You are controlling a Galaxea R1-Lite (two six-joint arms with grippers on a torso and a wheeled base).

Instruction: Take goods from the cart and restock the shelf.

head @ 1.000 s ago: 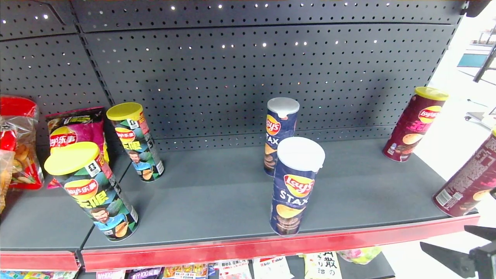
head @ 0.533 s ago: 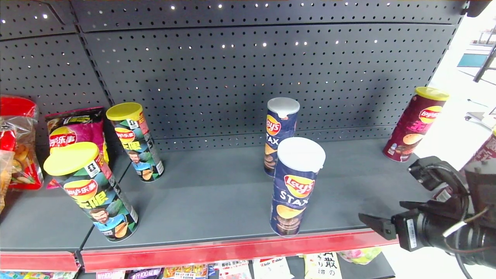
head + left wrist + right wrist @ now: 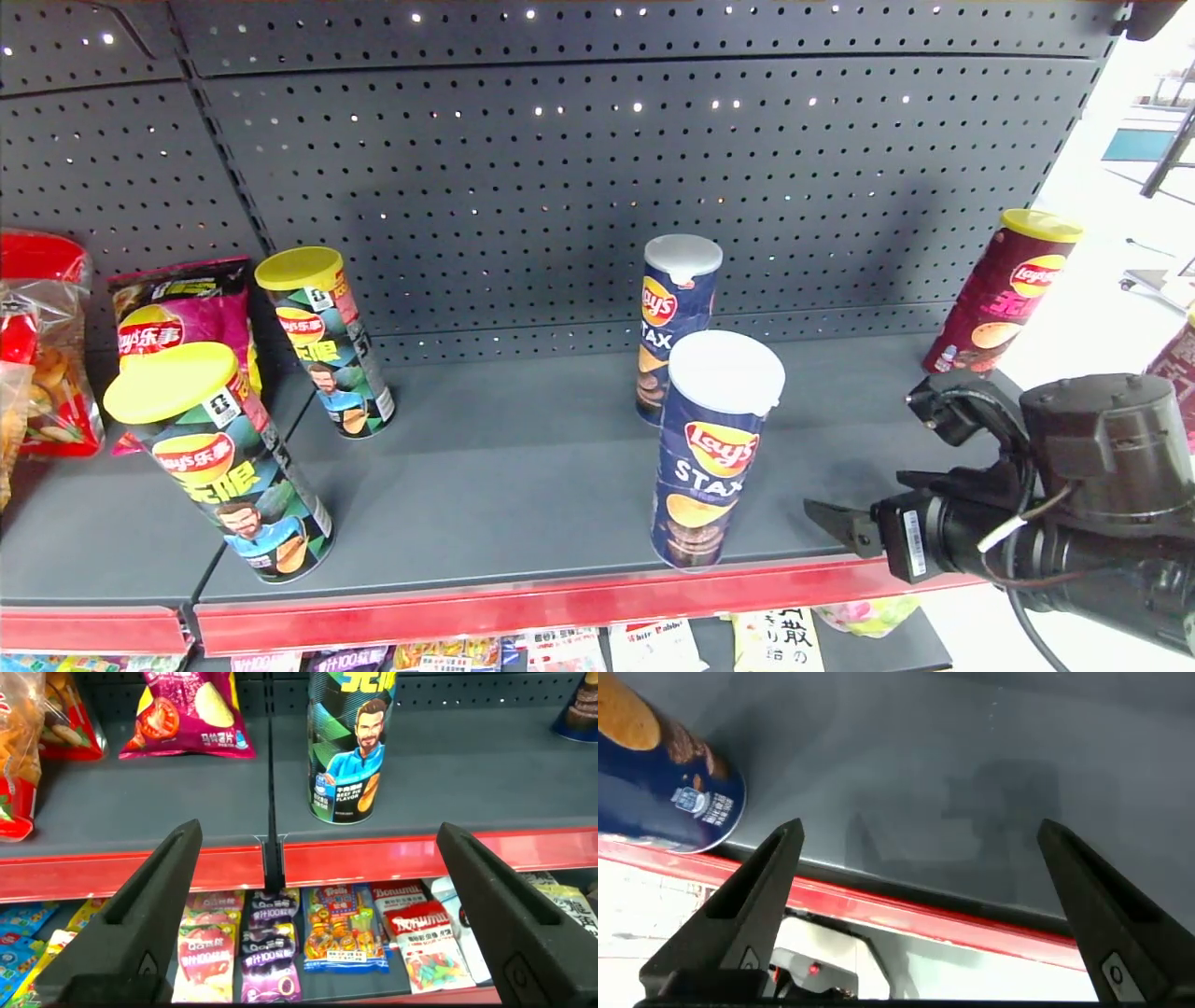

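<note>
On the grey shelf (image 3: 523,485) stand two blue chip cans with white lids, one at the front (image 3: 714,448) and one behind it (image 3: 674,317). Two green cans with yellow lids (image 3: 219,457) (image 3: 327,341) stand at the left. A maroon can (image 3: 1004,299) is at the back right. My right gripper (image 3: 854,499) hangs open and empty over the shelf's front edge, just right of the front blue can (image 3: 663,784). My left gripper (image 3: 320,835) is open and empty, in front of the red shelf lip (image 3: 374,859), facing a green can (image 3: 350,747).
A second maroon can (image 3: 1178,359) is mostly hidden behind my right arm. Snack bags (image 3: 182,317) (image 3: 37,345) fill the shelf's left end. Small packets (image 3: 346,929) hang on the shelf below. A perforated back panel (image 3: 597,187) closes the rear. Bare shelf lies between the green and blue cans.
My right arm has come in from the lower right and moved left over the shelf's front edge, now covering the front maroon can. The cans have not moved.
</note>
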